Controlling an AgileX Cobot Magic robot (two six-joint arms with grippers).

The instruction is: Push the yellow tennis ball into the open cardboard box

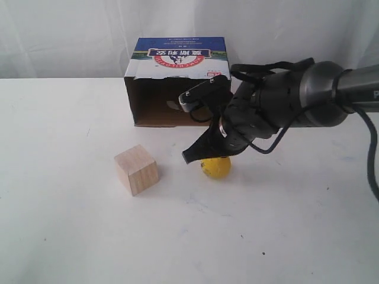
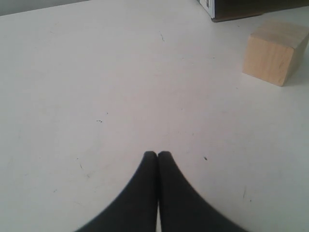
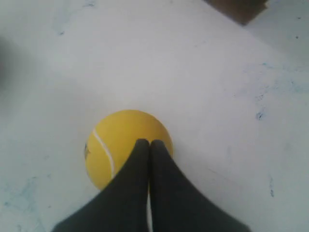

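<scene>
The left gripper (image 2: 158, 155), closed and empty, is well above the white desk (image 2: 72, 96). A pale wooden cube (image 2: 273, 58) sits well ahead of it. Further right, the right gripper (image 3: 148, 143), also closed on nothing, appears to have its tips against the yellow tennis ball (image 3: 116, 135). The open cardboard box (image 1: 177, 89) lies beyond this gripper, its mouth facing the ball. The push seems about to begin. It likely calls for a steady shove toward the opening, without letting the ball roll sideways. The desk is faintly scuffed, and a white curtain (image 1: 59, 35) hangs behind.
</scene>
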